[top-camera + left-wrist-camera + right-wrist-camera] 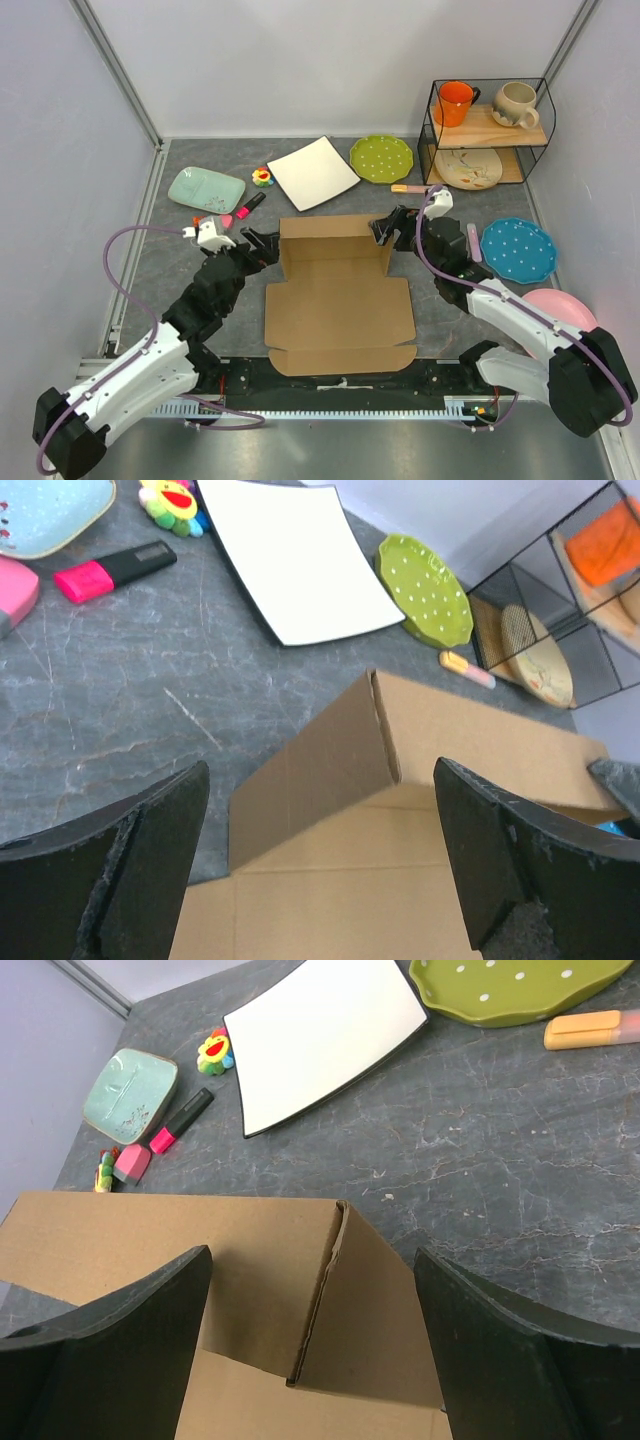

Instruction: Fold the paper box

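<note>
1. The plain brown corrugated cardboard mailer box (340, 305) lies in the middle of the grey marbled tabletop (480, 205), between the two arms. Its broad base panel is flat, and a narrow creased strip lies flat along the near edge.
2. The box's far panel stands upright. At each end a short flap is bent toward the near side, forming two corners.
3. The left arm's fingers (262, 243) are spread wide and are just left of the far left corner. In the left wrist view the cardboard stands clear of the left-hand finger; contact with the other cannot be told.
4. The right arm's fingers (388, 228) are likewise open, with the far right corner between them. Whether they touch the cardboard cannot be told.
5. Beyond the box lie a white square plate (313, 172), a green dotted plate (381, 158), a pale teal divided dish (206, 188), a pink-and-black highlighter (250, 206), a small colourful flower toy (263, 177) and a peach marker (410, 188).
6. At the far right stands a black wire rack with wooden shelves (488, 130). It holds an orange mug (455, 103) and a beige mug (516, 104) above, and a cream plate (468, 167) below.
7. A blue dotted plate (518, 249) and a pink plate (562, 303) lie right of the right arm.
</note>
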Robot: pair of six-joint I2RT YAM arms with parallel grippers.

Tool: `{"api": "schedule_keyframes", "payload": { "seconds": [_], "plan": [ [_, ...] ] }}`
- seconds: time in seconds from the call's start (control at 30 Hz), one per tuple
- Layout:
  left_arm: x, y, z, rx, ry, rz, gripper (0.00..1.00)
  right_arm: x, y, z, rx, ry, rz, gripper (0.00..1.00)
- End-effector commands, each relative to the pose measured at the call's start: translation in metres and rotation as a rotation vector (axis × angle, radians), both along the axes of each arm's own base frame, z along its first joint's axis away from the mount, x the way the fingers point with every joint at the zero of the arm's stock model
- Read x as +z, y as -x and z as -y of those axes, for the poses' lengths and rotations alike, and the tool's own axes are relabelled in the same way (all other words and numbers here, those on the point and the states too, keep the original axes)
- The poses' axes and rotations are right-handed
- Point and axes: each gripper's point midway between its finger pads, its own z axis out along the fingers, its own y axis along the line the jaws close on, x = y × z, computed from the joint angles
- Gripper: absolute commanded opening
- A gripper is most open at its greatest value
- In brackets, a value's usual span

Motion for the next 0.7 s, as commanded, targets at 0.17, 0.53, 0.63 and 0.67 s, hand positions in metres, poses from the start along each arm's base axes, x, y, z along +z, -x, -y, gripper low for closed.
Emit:
{"api": "schedule_keyframes", "payload": {
  "seconds": [0.17,0.53,0.63,0.67],
  "plan": [
    [0.051,-0.027,0.023,-0.12,0.142,0.081,0.99,-0.029,0.013,0.006,0.014,0.028,-0.042,0.88],
    [0.008,-0.032,0.049,-0.269,0.102,-0.076,0.97,-0.037,0.022,0.009,0.026,0.041,-0.055,0.87],
    [-0.009,-0.033,0.048,-0.269,0.084,-0.129,0.91,-0.037,0.024,0.01,0.032,0.044,-0.055,0.87],
    [-0.014,-0.033,0.048,-0.268,0.082,-0.141,0.88,-0.038,0.026,0.01,0.034,0.048,-0.058,0.87]
  ]
}}
